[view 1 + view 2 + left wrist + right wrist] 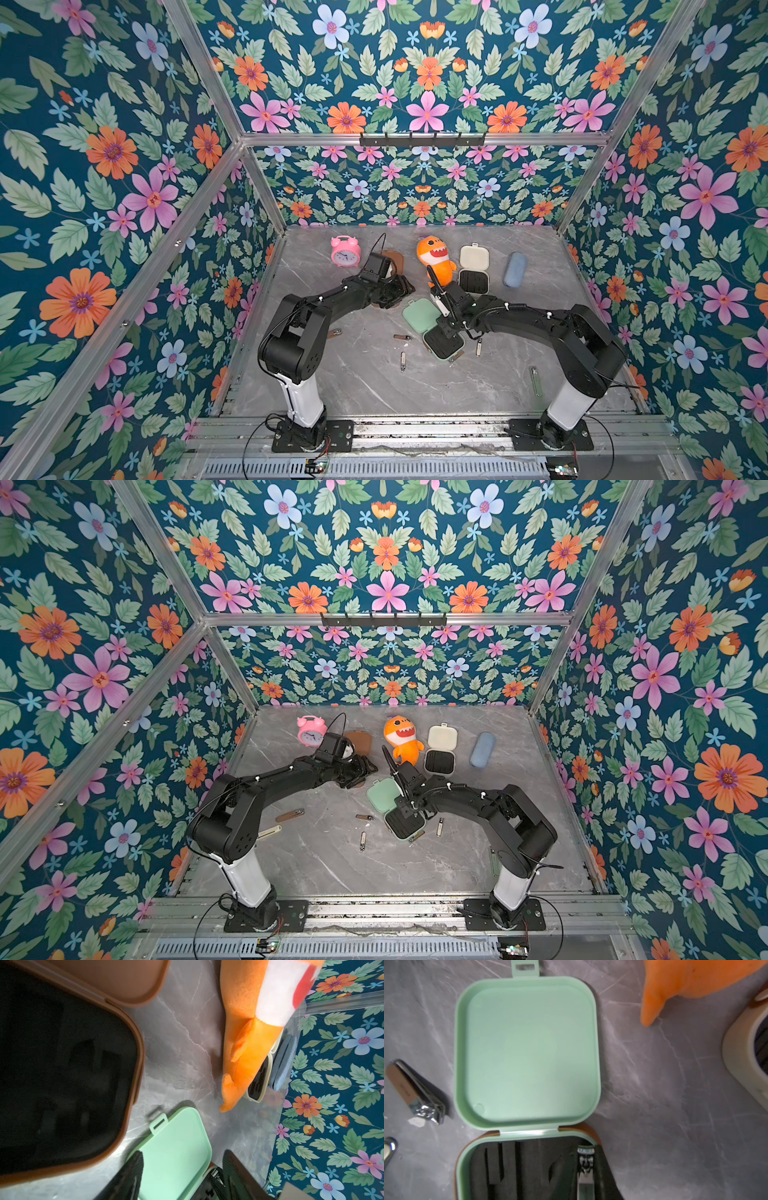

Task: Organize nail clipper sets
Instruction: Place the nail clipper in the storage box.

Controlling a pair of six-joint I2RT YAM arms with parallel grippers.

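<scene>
Right wrist: clipper (585, 1169) within tool (585, 1148) (over case (527, 1049))

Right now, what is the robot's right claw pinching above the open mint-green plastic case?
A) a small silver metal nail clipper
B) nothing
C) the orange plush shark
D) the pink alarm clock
A: the right wrist view shows the right gripper shut on a small silver nail clipper above the black insert of the mint-green case.

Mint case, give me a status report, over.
Right gripper shut on a clipper over the mint case's black insert. Left gripper open, empty, by brown case. Orange plush near lid, not touching.
</scene>
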